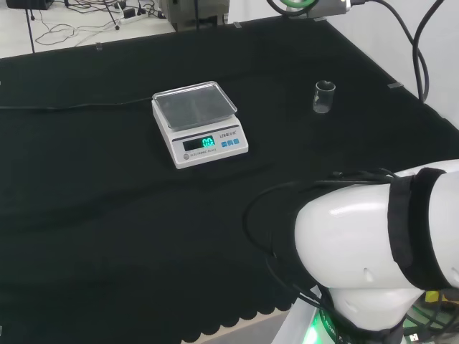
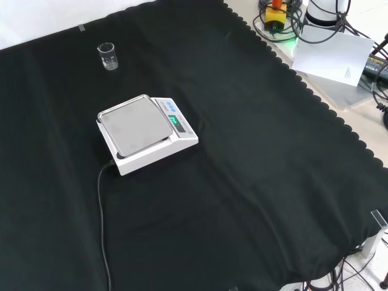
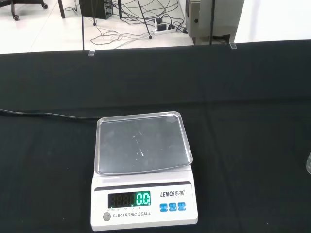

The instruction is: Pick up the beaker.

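A small clear glass beaker point(image 1: 324, 97) stands upright on the black cloth, to the right of the scale in the head view. In the front view the beaker point(image 2: 108, 56) stands near the far left, beyond the scale. A sliver of the beaker's glass point(image 3: 308, 164) shows at the edge of the wrist view. The beaker looks empty. A big white link of the arm point(image 1: 380, 251) fills the lower right of the head view.
A white electronic scale point(image 1: 199, 122) with a bare metal pan and a lit green display stands mid-cloth; its scale body point(image 2: 145, 132) trails a dark cable point(image 2: 102, 224) toward the front edge. Cables and equipment lie beyond the cloth's far edge.
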You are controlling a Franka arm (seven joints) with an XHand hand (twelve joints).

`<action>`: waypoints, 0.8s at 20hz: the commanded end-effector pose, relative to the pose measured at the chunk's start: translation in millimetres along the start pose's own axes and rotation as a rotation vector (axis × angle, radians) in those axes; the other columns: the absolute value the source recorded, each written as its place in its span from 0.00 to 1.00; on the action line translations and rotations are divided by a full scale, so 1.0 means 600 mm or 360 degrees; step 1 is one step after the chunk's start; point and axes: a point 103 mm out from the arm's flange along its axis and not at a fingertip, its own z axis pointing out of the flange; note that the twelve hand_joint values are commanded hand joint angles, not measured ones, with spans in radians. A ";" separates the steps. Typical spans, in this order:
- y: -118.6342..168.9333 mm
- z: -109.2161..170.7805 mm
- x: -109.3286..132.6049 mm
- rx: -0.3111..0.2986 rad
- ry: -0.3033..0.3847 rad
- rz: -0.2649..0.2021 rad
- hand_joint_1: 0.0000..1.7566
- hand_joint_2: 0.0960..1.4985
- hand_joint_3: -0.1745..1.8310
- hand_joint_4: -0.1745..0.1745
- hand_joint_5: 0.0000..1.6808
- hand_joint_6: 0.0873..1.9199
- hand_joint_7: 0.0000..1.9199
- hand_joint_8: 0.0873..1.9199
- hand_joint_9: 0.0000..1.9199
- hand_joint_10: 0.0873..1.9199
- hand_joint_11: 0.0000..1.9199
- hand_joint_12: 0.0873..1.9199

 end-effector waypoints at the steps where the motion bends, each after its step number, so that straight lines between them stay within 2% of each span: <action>1: 0.009 0.005 -0.005 0.0001 -0.0001 0.0016 0.31 0.62 0.11 0.51 0.31 0.01 0.20 0.27 0.21 0.36 0.04 0.59; 2: 0.018 0.012 -0.015 0.0011 0.0020 0.0016 0.31 0.62 0.11 0.52 0.32 0.02 0.21 0.27 0.24 0.35 0.04 0.67; 4: 0.036 0.026 -0.031 0.0042 0.0061 0.0018 0.31 0.63 0.11 0.53 0.33 0.03 0.22 0.28 0.27 0.34 0.03 0.73; 10: 0.078 0.064 -0.080 0.0104 0.0113 0.0040 0.31 0.63 0.12 0.53 0.33 0.04 0.23 0.28 0.28 0.33 0.03 0.75; 16: 0.120 0.109 -0.137 0.0170 0.0064 0.0080 0.31 0.63 0.12 0.53 0.33 0.04 0.23 0.28 0.28 0.33 0.03 0.75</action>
